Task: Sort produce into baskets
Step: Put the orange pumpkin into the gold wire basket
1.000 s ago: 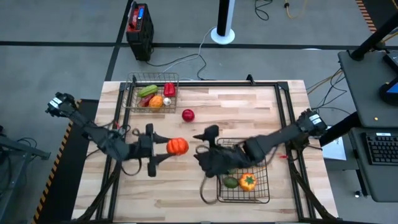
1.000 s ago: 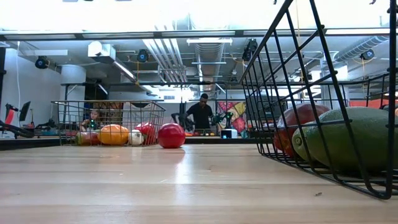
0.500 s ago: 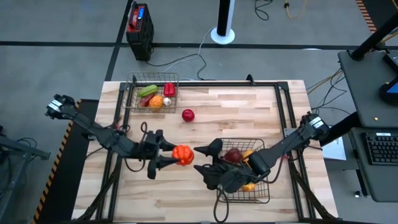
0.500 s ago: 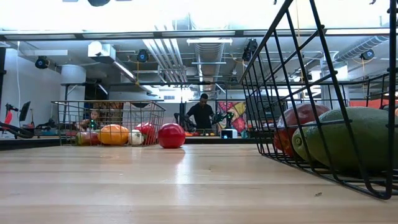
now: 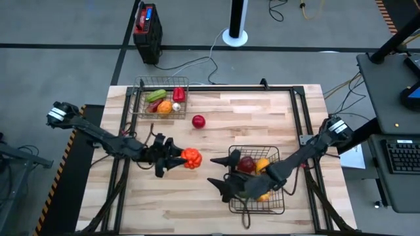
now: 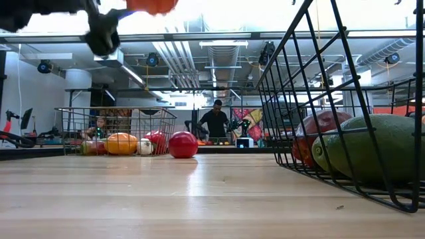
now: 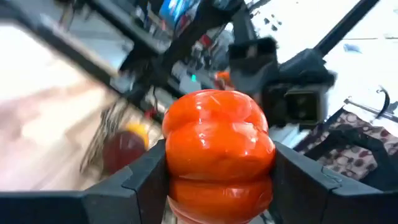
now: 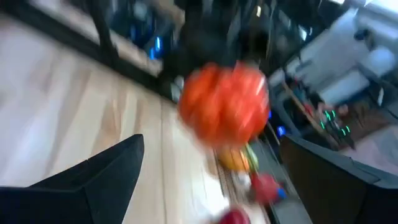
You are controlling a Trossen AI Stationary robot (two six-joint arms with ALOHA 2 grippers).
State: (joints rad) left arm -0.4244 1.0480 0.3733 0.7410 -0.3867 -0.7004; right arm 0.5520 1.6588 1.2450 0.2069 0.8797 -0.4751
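Two arms are over the wooden tabletop (image 5: 275, 111), and the left gripper (image 5: 180, 158) is the one carrying something: its jaws are clenched from both sides on an orange bell pepper (image 5: 191, 157), lifted above the middle of the boards between the two baskets. In the left wrist view the orange bell pepper (image 7: 217, 146) sits squarely between the dark fingers (image 7: 143, 180), glossy and lobed, and in the low view it shows only as an orange patch at the upper edge, well clear of the wood. The right gripper (image 5: 223, 176) hangs at the left side of the larger basket (image 5: 279, 196), its jaws spread wide and grasping nothing; its wrist view looks straight at the lifted pepper. Inside that larger basket lie a dark red apple (image 5: 247, 164), a yellow-orange piece (image 5: 262, 164) just beside it, and, seen from the low view, a green avocado-like piece (image 6: 375, 149) against the mesh. The smaller basket (image 5: 140, 98) stands at the far-left corner of the tabletop and holds a green piece (image 5: 155, 96), a red pepper (image 5: 178, 94), an orange piece (image 5: 164, 107) and a small white garlic (image 5: 176, 107). One red round fruit (image 5: 198, 121) rests alone on the wood near that basket. A person (image 6: 214, 123) stands in the room far behind the tabletop.
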